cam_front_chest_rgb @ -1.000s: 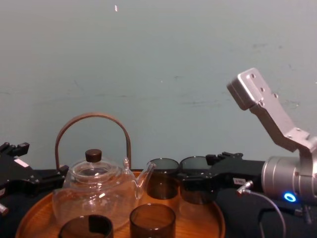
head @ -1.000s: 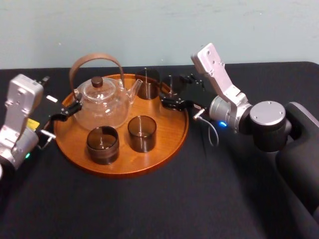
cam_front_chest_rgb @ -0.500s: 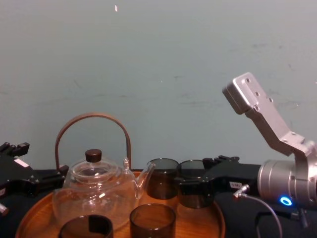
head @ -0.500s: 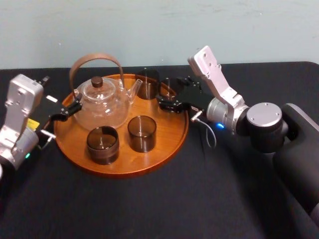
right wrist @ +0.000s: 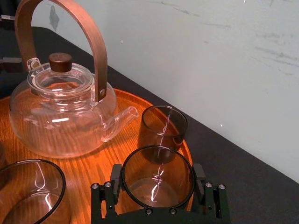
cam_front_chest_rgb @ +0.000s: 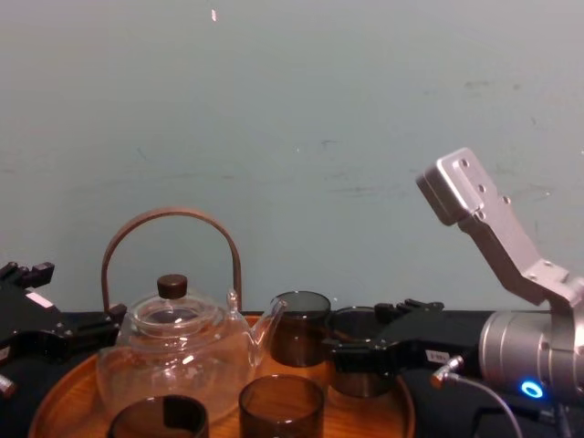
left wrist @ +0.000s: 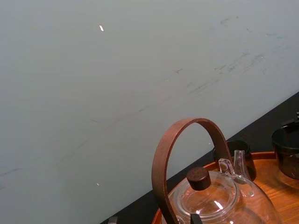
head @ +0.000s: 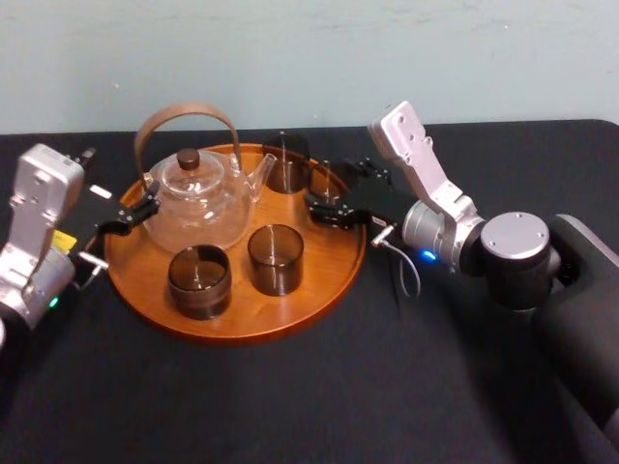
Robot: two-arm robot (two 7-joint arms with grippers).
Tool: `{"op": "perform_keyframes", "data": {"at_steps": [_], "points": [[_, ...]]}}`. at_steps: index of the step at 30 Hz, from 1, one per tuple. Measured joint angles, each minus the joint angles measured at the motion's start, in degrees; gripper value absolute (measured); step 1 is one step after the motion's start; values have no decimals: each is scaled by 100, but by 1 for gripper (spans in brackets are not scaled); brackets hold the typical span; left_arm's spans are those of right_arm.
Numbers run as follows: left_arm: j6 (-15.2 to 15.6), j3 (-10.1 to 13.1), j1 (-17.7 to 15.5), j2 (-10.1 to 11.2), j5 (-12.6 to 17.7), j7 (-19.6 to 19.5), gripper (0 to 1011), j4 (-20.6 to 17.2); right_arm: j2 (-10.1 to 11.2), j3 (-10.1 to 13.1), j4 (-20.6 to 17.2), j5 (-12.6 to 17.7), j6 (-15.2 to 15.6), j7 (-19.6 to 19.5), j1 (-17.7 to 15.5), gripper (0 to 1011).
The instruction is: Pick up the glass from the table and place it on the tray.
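Observation:
The glass (right wrist: pixel 159 198), dark and smoky, sits between the fingers of my right gripper (right wrist: pixel 157 176), which is shut on it with a pad (right wrist: pixel 115 179) pressed to each side. In the head view the glass (head: pixel 329 187) is low over the back right part of the round wooden tray (head: pixel 290 311), just inside its rim, and my right gripper (head: pixel 329 205) reaches in from the right. The chest view shows the glass (cam_front_chest_rgb: pixel 359 370) down near the tray floor; I cannot tell whether it touches. My left gripper (head: pixel 126 217) stands open at the tray's left edge, beside the teapot.
A glass teapot (head: pixel 198 198) with a brown arched handle fills the tray's back left. Three more dark glasses stand on the tray: front left (head: pixel 198 280), middle (head: pixel 276 259), back (head: pixel 287 169). The black table (head: pixel 290 406) spreads wide all round.
My right gripper has come down with the glass over the tray's back right and drawn slightly nearer the rim. The left arm has stayed put.

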Motion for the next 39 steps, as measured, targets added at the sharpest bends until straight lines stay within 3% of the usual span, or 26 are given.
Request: {"op": "perform_keyframes", "data": {"at_steps": [39], "points": [[0, 0, 0, 0, 0, 0, 1009, 0, -69, -40, 306, 128, -205, 76, 4, 930]]}}
